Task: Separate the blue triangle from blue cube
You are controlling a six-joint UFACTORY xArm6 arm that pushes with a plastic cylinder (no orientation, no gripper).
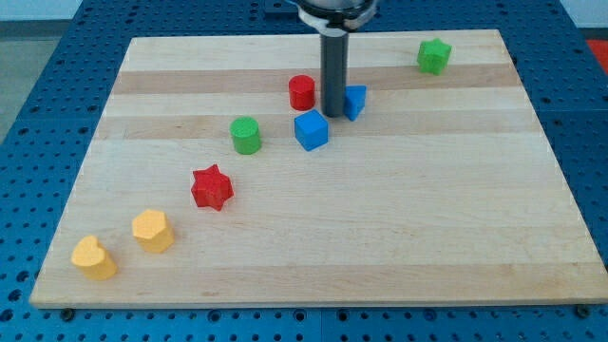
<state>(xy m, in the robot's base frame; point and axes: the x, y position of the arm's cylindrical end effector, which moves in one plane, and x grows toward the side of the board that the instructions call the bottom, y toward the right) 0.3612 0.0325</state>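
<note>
The blue cube [311, 130] sits near the middle of the wooden board [380, 218]. The blue triangle [354, 101] lies just up and to the right of it, partly hidden behind my rod. My tip [333, 115] rests on the board between the two, touching or almost touching the triangle's left side and just above the cube's top right corner.
A red cylinder [302, 92] stands just left of my rod. A green cylinder [246, 135] and a red star [211, 187] lie farther left. Two yellow blocks [152, 230] [93, 257] sit at the bottom left. A green block [434, 56] is at the top right.
</note>
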